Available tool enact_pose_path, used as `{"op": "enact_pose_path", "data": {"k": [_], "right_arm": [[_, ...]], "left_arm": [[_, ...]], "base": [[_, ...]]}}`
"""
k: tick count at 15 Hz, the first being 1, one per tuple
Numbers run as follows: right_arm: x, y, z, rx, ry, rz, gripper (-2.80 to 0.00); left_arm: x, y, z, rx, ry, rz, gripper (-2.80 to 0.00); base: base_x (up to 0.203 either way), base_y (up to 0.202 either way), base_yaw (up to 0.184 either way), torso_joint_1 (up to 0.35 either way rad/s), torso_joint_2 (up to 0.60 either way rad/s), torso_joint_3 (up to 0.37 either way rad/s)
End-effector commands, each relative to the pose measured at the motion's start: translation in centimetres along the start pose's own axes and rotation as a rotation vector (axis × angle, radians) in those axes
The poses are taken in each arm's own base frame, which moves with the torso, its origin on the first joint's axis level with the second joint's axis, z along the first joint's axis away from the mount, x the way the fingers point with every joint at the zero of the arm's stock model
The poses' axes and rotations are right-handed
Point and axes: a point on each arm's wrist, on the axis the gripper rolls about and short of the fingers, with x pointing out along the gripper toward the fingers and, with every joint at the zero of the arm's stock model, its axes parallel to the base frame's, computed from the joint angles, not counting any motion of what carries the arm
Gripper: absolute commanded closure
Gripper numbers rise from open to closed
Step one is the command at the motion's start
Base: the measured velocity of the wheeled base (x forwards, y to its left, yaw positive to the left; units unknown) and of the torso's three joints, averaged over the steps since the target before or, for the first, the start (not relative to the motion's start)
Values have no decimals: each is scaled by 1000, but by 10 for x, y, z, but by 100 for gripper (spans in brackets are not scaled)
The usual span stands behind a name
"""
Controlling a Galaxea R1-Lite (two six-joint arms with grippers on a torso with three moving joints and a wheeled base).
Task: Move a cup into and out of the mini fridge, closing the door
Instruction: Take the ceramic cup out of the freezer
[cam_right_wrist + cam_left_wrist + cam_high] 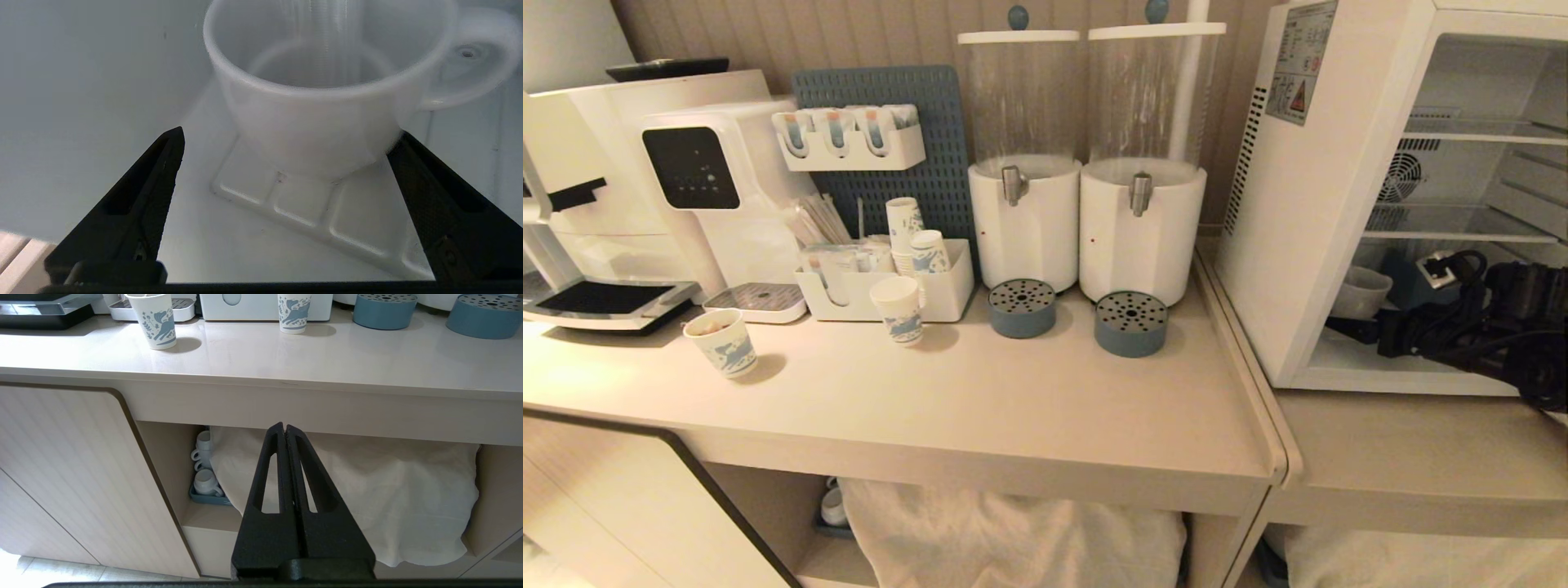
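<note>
Head view – mini fridge: we see the mini fridge (1339, 204) at the right of the worktop (1029, 408), its interior exposed; the door itself is not in view.
Head view – cup: the cup (1360, 291) stands upright on the fridge floor, near the left inner wall.
Head view – right tool: the right tool (1392, 322) reaches into the fridge beside the cup, cables trailing behind it.
Left wrist view – left tool: the left tool (285, 430) is clenched on nothing, parked below the worktop edge, facing the open shelf.
Right wrist view – right tool: the fingers (163, 163) stand spread wide, released; the cup (310, 118) sits between them, one finger close against its base, contact uncertain.
Handling – cup: we judge it rigid, glazed and slippery, moderately heavy, and breakable if dropped.
Handling – grasp point: we advise closing across the lower body, clear of the handle (474, 61), keeping the cup level.
</note>
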Motion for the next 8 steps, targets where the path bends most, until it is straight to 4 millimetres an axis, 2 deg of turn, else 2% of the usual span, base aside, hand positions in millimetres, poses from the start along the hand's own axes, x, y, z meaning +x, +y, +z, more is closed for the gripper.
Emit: {"op": "enact_pose_path", "data": {"k": [1, 8], "right_arm": [[4, 0, 1, -5, -4, 9, -280], [15, -9, 5, -7, -19, 5, -280]], "left_arm": [[0, 0, 0, 0, 1, 1, 0], [0, 0, 0, -2, 2, 1, 0]], "base": [[0, 0, 0, 0, 0, 0], [0, 0, 0, 0, 0, 0]]}}
